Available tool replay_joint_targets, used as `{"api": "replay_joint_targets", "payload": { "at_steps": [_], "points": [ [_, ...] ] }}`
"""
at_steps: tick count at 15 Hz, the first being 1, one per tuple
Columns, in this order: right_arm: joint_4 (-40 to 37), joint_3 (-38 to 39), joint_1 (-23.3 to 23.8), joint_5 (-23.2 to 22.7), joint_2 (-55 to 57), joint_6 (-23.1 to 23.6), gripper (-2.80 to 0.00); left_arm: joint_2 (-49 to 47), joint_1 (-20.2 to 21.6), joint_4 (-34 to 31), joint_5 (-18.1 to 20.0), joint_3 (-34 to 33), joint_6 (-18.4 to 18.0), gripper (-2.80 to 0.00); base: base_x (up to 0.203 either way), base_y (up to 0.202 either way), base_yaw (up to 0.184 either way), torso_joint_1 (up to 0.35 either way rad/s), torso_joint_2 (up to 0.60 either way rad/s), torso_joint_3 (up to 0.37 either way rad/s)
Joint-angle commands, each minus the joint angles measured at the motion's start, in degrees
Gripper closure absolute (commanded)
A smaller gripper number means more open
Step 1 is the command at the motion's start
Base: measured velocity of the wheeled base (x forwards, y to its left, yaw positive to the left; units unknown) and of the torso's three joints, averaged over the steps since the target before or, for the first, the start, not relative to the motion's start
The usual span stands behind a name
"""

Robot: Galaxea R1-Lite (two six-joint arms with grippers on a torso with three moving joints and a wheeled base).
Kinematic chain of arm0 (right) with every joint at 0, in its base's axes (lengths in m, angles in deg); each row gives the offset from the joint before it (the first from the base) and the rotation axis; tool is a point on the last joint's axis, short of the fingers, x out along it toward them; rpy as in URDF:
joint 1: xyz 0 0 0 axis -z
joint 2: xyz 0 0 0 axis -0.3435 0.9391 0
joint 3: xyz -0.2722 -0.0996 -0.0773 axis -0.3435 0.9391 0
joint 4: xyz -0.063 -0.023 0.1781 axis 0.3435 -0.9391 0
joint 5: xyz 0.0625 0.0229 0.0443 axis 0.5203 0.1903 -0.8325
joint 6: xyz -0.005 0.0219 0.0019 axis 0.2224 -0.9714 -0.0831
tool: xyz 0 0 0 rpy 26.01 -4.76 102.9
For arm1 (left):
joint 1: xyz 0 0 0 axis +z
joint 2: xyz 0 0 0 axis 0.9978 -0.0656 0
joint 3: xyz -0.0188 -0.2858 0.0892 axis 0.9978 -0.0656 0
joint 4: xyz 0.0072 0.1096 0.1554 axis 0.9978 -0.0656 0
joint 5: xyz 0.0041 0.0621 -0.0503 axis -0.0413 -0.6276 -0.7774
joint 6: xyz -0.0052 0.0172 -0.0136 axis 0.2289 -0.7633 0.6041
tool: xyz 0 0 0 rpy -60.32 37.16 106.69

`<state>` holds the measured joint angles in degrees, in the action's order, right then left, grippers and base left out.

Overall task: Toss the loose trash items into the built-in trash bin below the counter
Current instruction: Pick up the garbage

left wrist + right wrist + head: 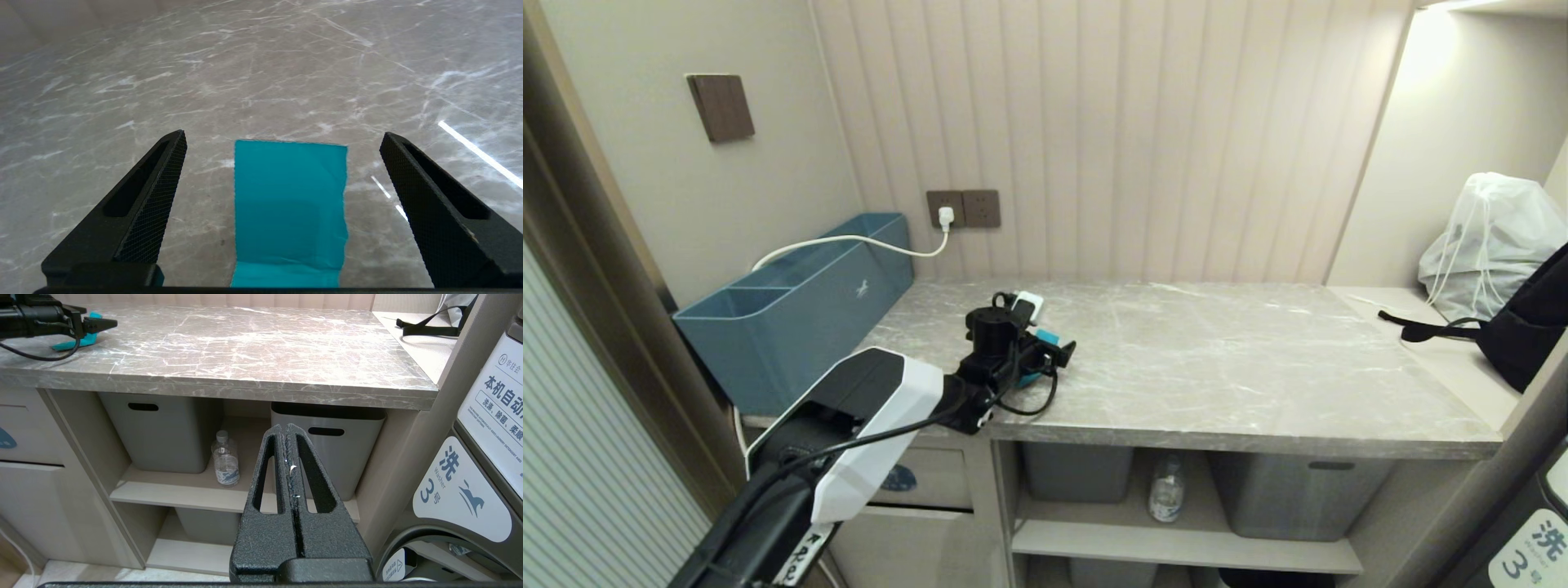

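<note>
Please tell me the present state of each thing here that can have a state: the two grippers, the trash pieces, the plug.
left gripper: open, fingers either side of the strip.
right gripper: shut, empty.
turquoise strip: folded, partly upright on the counter, not gripped.
water bottle: upright, capped, on the shelf between two grey tubs.
white plug: in the wall socket.

Inventory, by count.
- Turquoise folded strip (290, 212): one, on the counter (1217, 367).
- Clear water bottle (225, 464): one, on the upper shelf.
- Grey plastic tubs: two on the upper shelf (161, 433) (331, 453), one more (206, 524) partly visible on the shelf below.
- Teal-blue box (792, 306): one, with two compartments showing.
- White drawstring bag (1490, 241): one.
- Black bag (1531, 327): one.
- Wall sockets (964, 209): two side by side, one holding a white plug (946, 216).
- Round blue stickers (897, 478): one.
</note>
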<state>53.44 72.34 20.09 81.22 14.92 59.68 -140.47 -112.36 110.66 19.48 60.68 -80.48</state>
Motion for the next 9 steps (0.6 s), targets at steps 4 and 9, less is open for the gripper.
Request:
{"api": "replay_joint_targets", "payload": {
  "at_steps": [4, 9],
  "points": [
    [0.0, 0.0, 0.0, 0.0, 0.0, 0.0, 0.0, -0.9, 0.1, 0.1, -0.4, 0.8, 0.0, -2.8, 0.0, 0.0, 0.0, 0.0, 0.0, 0.0],
    [0.0, 0.0, 0.0, 0.0, 0.0, 0.0, 0.0, -1.4, 0.1, 0.1, -0.4, 0.8, 0.0, 0.0, 0.0, 0.0, 0.0, 0.0, 0.0, 0.0]
  ]
}}
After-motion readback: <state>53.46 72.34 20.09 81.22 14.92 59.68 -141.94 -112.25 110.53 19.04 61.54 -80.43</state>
